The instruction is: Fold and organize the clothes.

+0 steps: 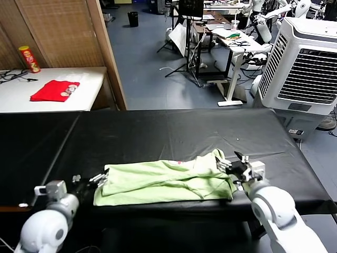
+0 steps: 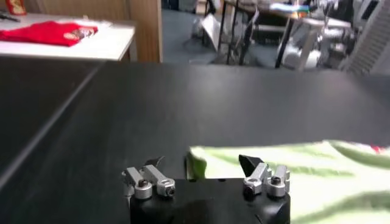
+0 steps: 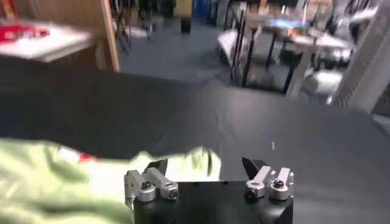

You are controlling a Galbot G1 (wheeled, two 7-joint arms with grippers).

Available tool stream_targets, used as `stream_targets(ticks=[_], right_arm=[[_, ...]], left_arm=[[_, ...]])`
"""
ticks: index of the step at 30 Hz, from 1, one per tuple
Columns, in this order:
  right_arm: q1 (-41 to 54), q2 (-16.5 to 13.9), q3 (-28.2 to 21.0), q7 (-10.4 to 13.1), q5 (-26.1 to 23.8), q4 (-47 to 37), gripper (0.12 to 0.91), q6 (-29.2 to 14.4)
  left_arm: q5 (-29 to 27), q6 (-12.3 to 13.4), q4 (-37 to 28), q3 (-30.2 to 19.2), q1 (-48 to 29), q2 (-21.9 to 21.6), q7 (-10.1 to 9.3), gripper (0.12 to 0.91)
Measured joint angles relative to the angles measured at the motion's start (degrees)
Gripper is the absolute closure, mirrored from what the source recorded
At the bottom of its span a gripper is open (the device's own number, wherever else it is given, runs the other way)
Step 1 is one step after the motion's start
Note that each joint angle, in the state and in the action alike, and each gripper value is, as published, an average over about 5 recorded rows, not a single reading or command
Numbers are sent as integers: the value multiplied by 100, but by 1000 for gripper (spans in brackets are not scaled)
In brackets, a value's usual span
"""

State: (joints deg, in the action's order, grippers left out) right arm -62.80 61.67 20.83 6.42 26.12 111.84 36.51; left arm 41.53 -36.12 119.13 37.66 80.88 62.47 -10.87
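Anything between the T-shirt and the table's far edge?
No; in the head view, only bare black table lies beyond the T-shirt.

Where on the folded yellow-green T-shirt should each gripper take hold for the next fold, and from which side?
Probably the T-shirt by its two short ends: left gripper from the left edge, right gripper at the bunched right corner. It lies as a long flat band, both open grippers already there.

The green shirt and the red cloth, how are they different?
The green shirt is pale yellow-green and lies crumpled in a long band on the black table; the red cloth is bright red and sits in a neat small pile on the white table. The left gripper and right gripper sit at the shirt's two ends, while neither is near the red cloth. Both are soft fabric.
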Motion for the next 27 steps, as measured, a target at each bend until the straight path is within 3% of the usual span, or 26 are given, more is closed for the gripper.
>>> stream_targets(ticks=[9, 12, 16, 19, 23, 25, 27], right_arm=[[414, 211, -261, -150, -294, -722, 230, -154], [483, 301, -335, -181, -429, -935, 260, -188], [500, 398, -382, -196, -536, -1127, 339, -226], [496, 456, -392, -194, -575, -1205, 452, -265], [460, 541, -398, -173, -609, -1238, 668, -310], [431, 574, -400, -170, -616, -1231, 779, -322], [410, 596, -401, -170, -618, -1221, 851, -328]], left_arm=[[297, 15, -569, -85, -326, 59, 73, 249], [280, 16, -666, -97, -343, 75, 94, 302], [277, 29, -738, -94, -342, 78, 122, 434], [277, 49, -770, -90, -351, 75, 168, 580], [216, 108, -845, -111, -392, 90, 230, 798], [119, 158, -896, -131, -416, 114, 255, 874], [11, 204, -932, -138, -439, 140, 263, 899]])
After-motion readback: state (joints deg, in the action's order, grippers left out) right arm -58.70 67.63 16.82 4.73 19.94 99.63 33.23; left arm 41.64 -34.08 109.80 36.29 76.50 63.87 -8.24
